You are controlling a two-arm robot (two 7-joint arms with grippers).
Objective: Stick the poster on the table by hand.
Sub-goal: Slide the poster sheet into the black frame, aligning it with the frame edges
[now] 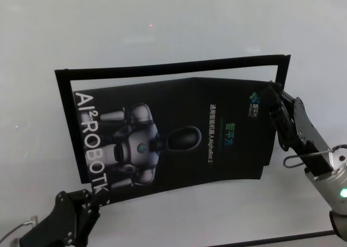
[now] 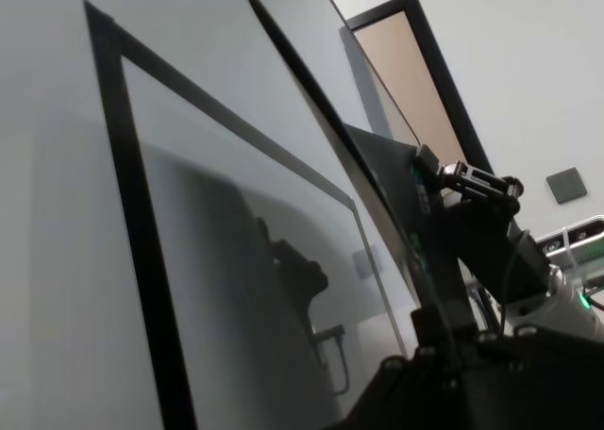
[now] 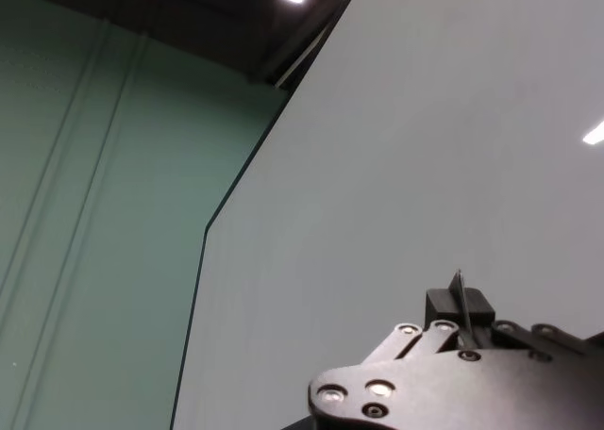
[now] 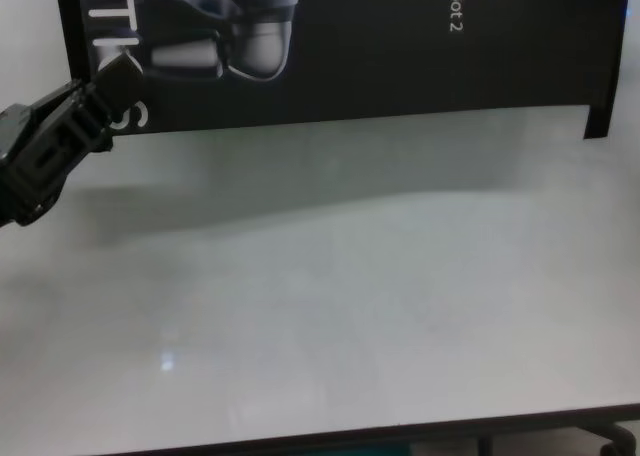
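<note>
Two black robot hands are engaged on the same sheet. The left hand [image 1: 91, 197] sits near the counter's near-left area, its fingers closed on the near-left corner of the large black glossy rectangular poster [image 1: 179, 133], at the end of the white lettering. In the chest view the same left hand [image 4: 112, 81] is seen pinching the poster's [image 4: 380, 46] lower edge, and the sheet stands clear of the surface there, throwing a soft shadow below it. The right hand [image 1: 272, 92] is at the poster's far-right corner, beside the small green-and-white logo, its fingers clamped on the sheet's edge; the right wrist view shows a thin black edge standing between the fingertips [image 3: 461, 303].

The poster carries a grey-white robot figure and white lettering, with "AlphaBot 2" legible. It lies over the middle of the wide pale grey-white glossy counter [image 1: 179, 19], held at two opposite corners. The left wrist view shows it [image 2: 377, 190] raised and tilted above the surface, not flat.

Narrow black tape strips [image 1: 173, 67] form a frame outline on the counter along the poster's far, left and right sides; the far strip is well apart from the poster's far edge. The counter's thin dark near edge [image 4: 400, 433] is visible in the chest view.
</note>
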